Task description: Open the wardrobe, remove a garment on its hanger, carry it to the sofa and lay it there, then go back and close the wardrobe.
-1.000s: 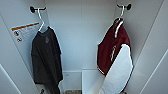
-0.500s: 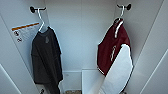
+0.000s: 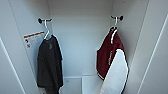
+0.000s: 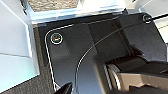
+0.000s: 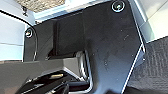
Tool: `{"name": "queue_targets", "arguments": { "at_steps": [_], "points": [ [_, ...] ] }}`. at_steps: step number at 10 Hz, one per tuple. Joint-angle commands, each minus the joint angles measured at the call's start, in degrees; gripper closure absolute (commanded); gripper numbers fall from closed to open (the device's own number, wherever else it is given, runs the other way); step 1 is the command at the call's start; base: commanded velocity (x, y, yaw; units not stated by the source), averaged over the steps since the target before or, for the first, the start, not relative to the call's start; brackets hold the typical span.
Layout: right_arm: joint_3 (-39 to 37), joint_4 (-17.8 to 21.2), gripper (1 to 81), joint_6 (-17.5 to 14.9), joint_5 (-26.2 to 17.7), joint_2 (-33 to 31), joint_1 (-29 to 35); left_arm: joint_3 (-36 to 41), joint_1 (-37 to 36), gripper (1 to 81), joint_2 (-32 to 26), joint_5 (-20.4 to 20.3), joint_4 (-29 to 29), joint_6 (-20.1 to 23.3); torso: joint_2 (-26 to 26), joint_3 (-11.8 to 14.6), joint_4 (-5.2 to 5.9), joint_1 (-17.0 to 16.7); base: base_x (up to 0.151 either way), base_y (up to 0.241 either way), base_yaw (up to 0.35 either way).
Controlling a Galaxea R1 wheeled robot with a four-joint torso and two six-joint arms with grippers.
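Observation:
The wardrobe (image 3: 80, 45) stands open straight ahead in the head view, white inside. On its right side hangs the garment (image 3: 108, 53), a maroon jacket with a white sleeve (image 3: 117, 75). Its thin white hanger (image 3: 115, 24) hooks over a dark peg (image 3: 117, 18) on the right wall. A dark part of my left gripper (image 4: 63, 89) shows low over my own black base plate. In the right wrist view, my right gripper (image 5: 51, 85) is a dark shape over that plate too. Neither gripper is near the jacket. The sofa is out of view.
A dark grey-black garment (image 3: 48, 65) hangs on its own white hanger (image 3: 46, 31) at the wardrobe's left. An orange-topped label (image 3: 31, 40) is stuck on the left wall. A white box (image 3: 90, 83) sits on the wardrobe floor. White panels (image 4: 15, 37) and grey carpet (image 5: 155, 65) flank my base.

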Motion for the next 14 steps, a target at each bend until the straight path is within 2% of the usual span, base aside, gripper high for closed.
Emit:
{"name": "queue_targets", "arguments": {
  "at_steps": [1, 3, 5, 6, 7, 9, 10, 14],
  "points": [
    [0.31, -0.34, 1.0, -0.22, -3.34, 0.09, 2.22, 4.35, -4.66, 1.0, -2.82, 3.14, 0.55, 0.43, 0.0, -0.09, 0.0, 0.07, 0.0, 0.0, 0.0],
    [0.31, -0.25, 1.0, -0.22, -3.17, 0.0, 2.31, 14.61, -7.75, 1.0, -9.13, 3.22, 0.82, 0.43, -0.02, 0.04, 0.0, 0.07, 0.0, 0.0, 0.0],
    [0.31, 0.19, 1.0, -0.13, -2.81, 0.09, 2.22, 20.19, -12.04, 1.0, -12.85, 4.01, 0.11, -0.19, 0.0, 0.04, 0.0, 0.07, 0.0, 0.0, 0.0],
    [0.48, 0.36, 1.0, -0.13, -2.81, 0.09, 2.22, 20.02, -14.42, 1.0, -12.94, 4.87, -0.06, -0.28, 0.0, 0.04, 0.0, 0.07, 0.0, 0.0, 0.0],
    [0.48, 0.45, 1.0, -0.13, -2.81, 0.09, 2.31, 19.93, -16.89, 1.0, -12.76, 7.53, -0.06, -0.37, 0.0, 0.04, 0.0, 0.07, 0.0, 0.0, 0.0],
    [0.39, 0.37, 1.0, -0.13, -2.81, 0.0, 2.31, 19.67, -21.19, 1.0, -13.11, 9.28, -0.41, -2.82, 0.0, 0.04, 0.0, 0.07, 0.0, 0.0, 0.0],
    [0.31, 0.36, 1.0, -0.13, -2.81, 0.09, 2.31, 19.67, -23.47, 1.0, -13.46, 11.9, -0.59, -3.44, 0.0, 0.04, 0.0, 0.07, 0.0, 0.0, 0.0],
    [0.31, 0.45, 1.0, -0.05, -2.99, 0.09, 2.57, 19.49, -32.61, 1.0, -13.47, 17.28, -0.5, -5.72, 0.0, 0.02, 0.0, 0.07, 0.0, 0.0, 0.0]
  ]
}}
